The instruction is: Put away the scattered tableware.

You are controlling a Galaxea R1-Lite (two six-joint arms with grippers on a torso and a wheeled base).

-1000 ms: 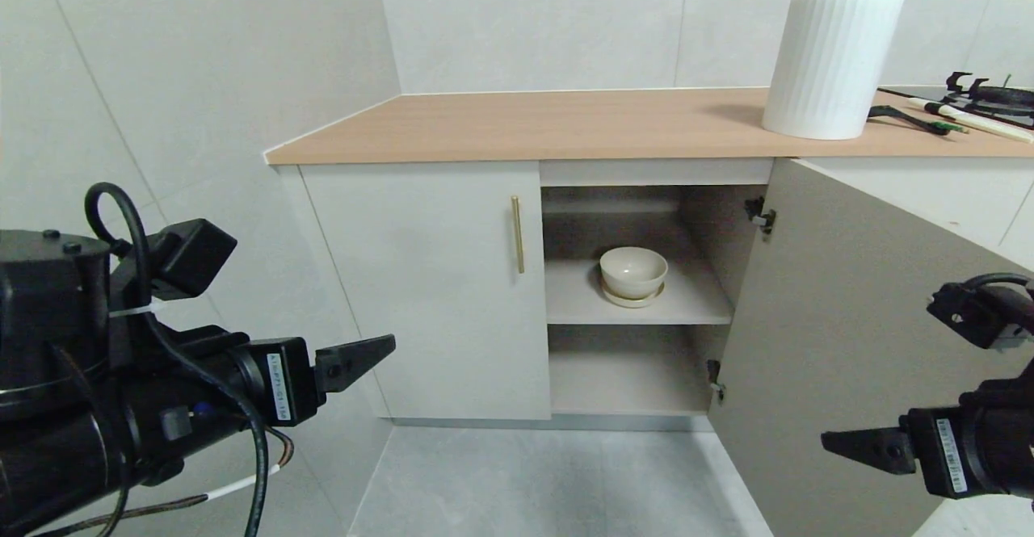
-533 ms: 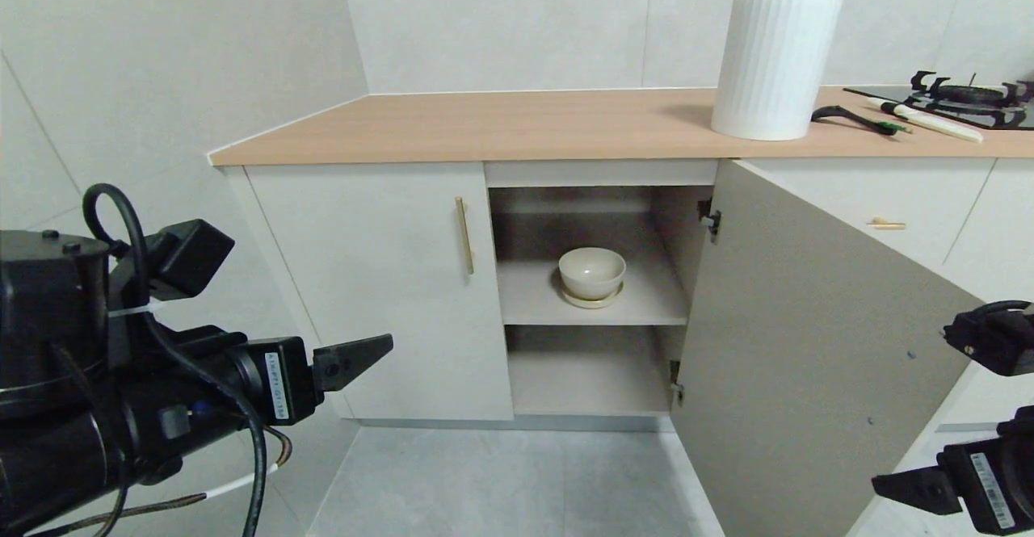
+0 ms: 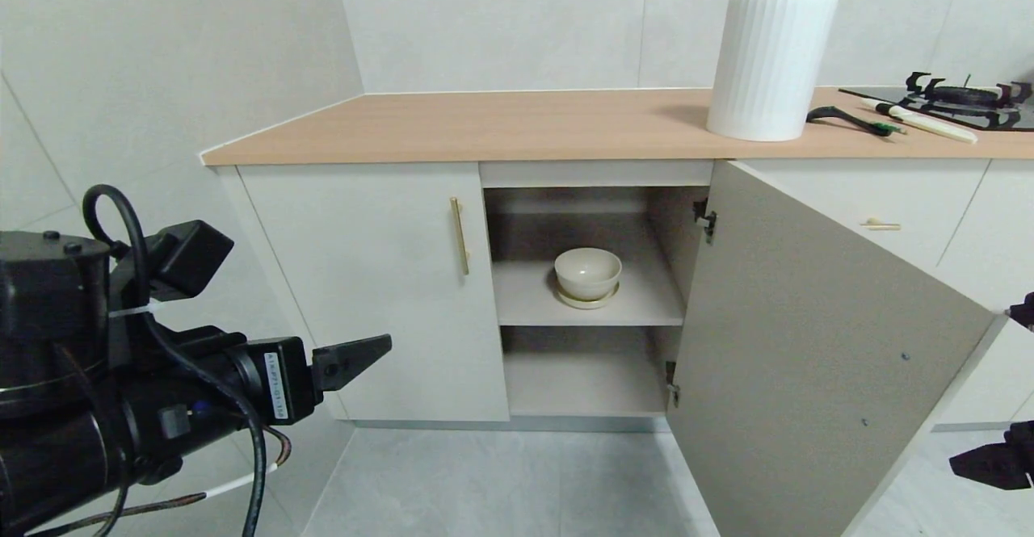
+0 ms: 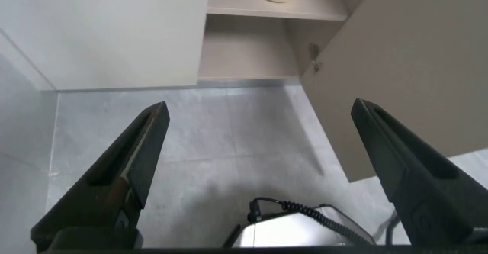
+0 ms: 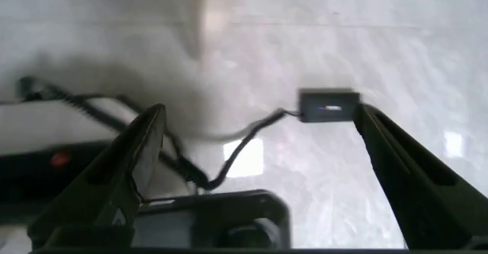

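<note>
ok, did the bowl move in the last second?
No. The bowl still sits on its saucer, same spot on the upper shelf; the whole head view slid left, so the camera moved.

The left arm's black two-finger gripper [image 3: 378, 349] is projecting forward and slightly upward from its black wrist housing. Behind the gripper, a black cable loop [image 3: 105, 206] is arching above the wrist. In the left wrist view, the two black wedge-shaped fingers [image 4: 122, 178] are standing wide apart, tips pointing ahead.

The right arm's black two-finger gripper [image 3: 989, 467] is sitting low, its tip pointing toward the left gripper's side. In the right wrist view, its black wedge-shaped fingers [image 5: 114, 178] are likewise standing wide apart, jaws fully spread.
</note>
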